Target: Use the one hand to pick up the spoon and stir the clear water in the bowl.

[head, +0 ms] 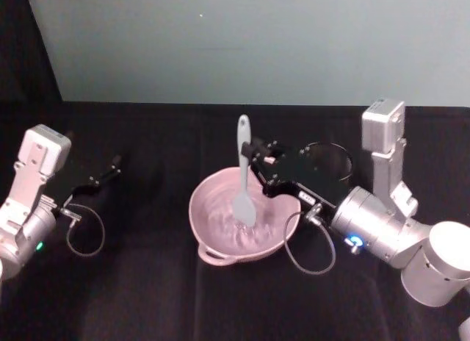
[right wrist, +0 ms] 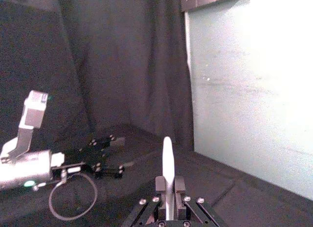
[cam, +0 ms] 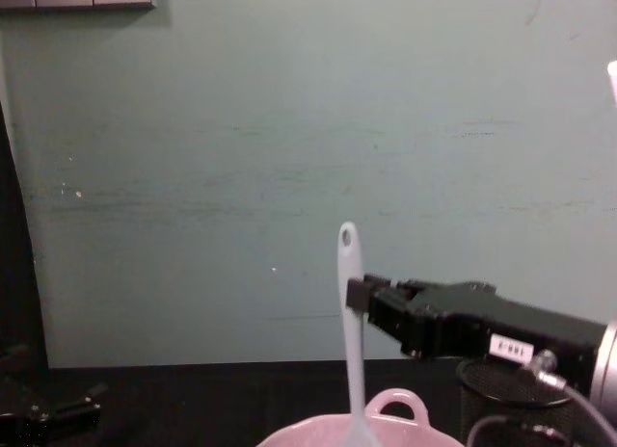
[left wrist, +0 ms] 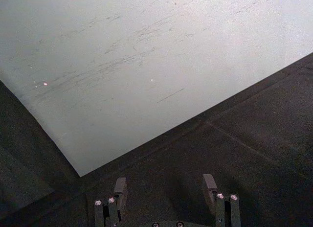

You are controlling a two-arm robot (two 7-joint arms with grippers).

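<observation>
in the head view the right gripper (head: 252, 163) pinches the spoon (head: 243, 181) mid-handle, its head down in the pink bowl (head: 213, 242); the left gripper (head: 103, 178) sits far left. left wrist view: left gripper fingers (left wrist: 119, 189) spread apart. right wrist view: handle clamped between fingers (right wrist: 159, 184). chest view: spoon upright over the bowl

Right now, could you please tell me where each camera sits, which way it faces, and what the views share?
Head: high, looking down at the pale pink glossy bowl; both arms show.
Chest: low, facing the wall; right gripper clamps the long white plastic spoon.
Left wrist: looks along the open left gripper at cloth and wall.
Right wrist: looks along the clamped spoon toward the left arm.
Shared: the spoon, in head, chest and right wrist views.
</observation>
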